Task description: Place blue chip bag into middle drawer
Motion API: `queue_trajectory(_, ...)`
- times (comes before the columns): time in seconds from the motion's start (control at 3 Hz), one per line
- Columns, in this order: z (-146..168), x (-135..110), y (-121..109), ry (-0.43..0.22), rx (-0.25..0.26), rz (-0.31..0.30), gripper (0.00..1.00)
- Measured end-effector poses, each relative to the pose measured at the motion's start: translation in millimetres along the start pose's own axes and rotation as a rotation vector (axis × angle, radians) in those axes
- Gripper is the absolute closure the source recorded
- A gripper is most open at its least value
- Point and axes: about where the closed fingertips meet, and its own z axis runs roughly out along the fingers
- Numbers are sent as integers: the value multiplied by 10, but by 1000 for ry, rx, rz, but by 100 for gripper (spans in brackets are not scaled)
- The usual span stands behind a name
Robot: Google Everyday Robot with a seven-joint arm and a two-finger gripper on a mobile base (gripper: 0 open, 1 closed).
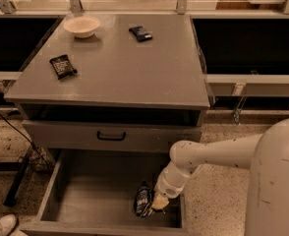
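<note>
At the left of the grey cabinet top (125,73) lies a small black packet (62,66). A little further right, at the upper edge, stands a pale bowl (82,26). In the lower part of the frame the middle drawer (93,193) is pulled open, under a closed drawer front (149,137) with a black handle (111,136). A small dark-blue wrapper (140,33) lies near the top centre. The blue chip bag (143,200) stands inside the middle drawer, near its front right corner. The gripper (159,201) is just beside the bag on the right and touches it; I cannot tell whether it grasps the bag or has released it. The white arm (218,151) comes in from the right.
</note>
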Motion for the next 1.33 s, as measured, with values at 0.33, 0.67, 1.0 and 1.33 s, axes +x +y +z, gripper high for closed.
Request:
queue_trajectory(0.33, -10, 17, 33, 11, 66, -1, 100)
queue_trajectory(0.67, 166, -12, -72, 19, 56, 19, 100)
queue_trajectory(1.0, 166, -12, -72, 19, 56, 19, 100)
queue_trajectory(1.33, 284, -17, -131, 24, 41, 29, 100)
